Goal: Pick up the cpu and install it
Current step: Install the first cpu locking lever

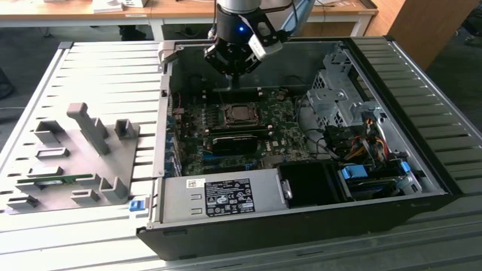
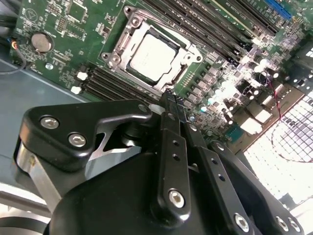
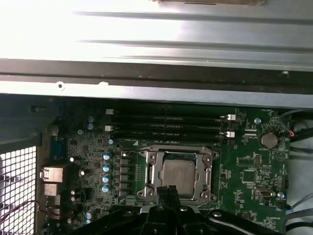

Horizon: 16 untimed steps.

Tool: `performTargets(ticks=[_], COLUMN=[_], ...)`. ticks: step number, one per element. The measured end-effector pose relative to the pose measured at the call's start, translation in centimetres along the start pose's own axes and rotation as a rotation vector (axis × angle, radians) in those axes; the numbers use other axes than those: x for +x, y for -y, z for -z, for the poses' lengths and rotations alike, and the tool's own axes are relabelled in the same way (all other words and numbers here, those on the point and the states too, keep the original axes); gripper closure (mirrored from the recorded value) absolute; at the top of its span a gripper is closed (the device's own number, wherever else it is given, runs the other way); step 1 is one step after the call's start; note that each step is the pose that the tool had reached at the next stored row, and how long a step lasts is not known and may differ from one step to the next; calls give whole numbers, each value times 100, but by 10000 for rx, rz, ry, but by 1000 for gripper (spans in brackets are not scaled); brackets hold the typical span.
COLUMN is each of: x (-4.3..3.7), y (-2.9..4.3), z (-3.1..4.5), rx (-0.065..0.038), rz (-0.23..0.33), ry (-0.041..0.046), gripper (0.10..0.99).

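1. We see the small flat square cpu with its silvery-grey metal top (image 2: pixel 152 55) lying in the metal-framed socket (image 2: pixel 120 49) on the green motherboard (image 2: pixel 58 24) in both wrist views; it also shows at (image 3: pixel 177 176).
2. In the exterior view the cpu (image 1: pixel 239 113) sits in the middle of the board, inside the open black computer case (image 1: pixel 301 226) lying on the slatted metal table (image 1: pixel 98 68).
3. The black gripper (image 2: pixel 171 100) hangs above the board, just beside the socket's edge and apart from the chip. Its two fingertips are pressed together with nothing between them.
4. In the exterior view the gripper (image 1: pixel 235 84) stands over the far side of the case.
5. On the exterior view's left, outside the case, lies a grey plastic fixture tray with upright blocks (image 1: pixel 83 152).
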<state>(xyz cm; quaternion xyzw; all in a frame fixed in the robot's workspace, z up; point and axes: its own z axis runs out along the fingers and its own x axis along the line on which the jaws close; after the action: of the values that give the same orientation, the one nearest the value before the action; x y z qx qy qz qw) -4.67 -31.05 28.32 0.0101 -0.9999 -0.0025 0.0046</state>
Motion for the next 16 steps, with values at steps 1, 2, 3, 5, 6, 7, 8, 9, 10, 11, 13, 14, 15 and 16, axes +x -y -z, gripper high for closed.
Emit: performTargets(ticks=[1, 2, 3, 5, 6, 7, 8, 9, 10, 11, 13, 14, 15, 16], x=[6, 11, 17, 29, 36, 41, 47, 56, 71, 85, 123, 143, 160, 172], y=[0, 0, 0, 0, 0, -1, -1, -1, -1, 0, -1, -1, -1, -2], z=[-6, -11, -15, -22, -24, -26, -29, -33, -39, -45, -58, -64, -69, -73], rx=[0, 0, 0, 1, 2, 2, 0, 0, -1, 0, 1, 1, 1, 0], rz=[0, 1, 1, 1, 1, 1, 1, 2, 3, 2, 0, 0, 1, 1], ry=[0, 0, 0, -1, -1, -2, 0, 0, 0, 0, -1, -1, 0, 0], gripper=[980, 980, 980, 980, 980, 980, 980, 980, 980, 980, 980, 980, 980, 980])
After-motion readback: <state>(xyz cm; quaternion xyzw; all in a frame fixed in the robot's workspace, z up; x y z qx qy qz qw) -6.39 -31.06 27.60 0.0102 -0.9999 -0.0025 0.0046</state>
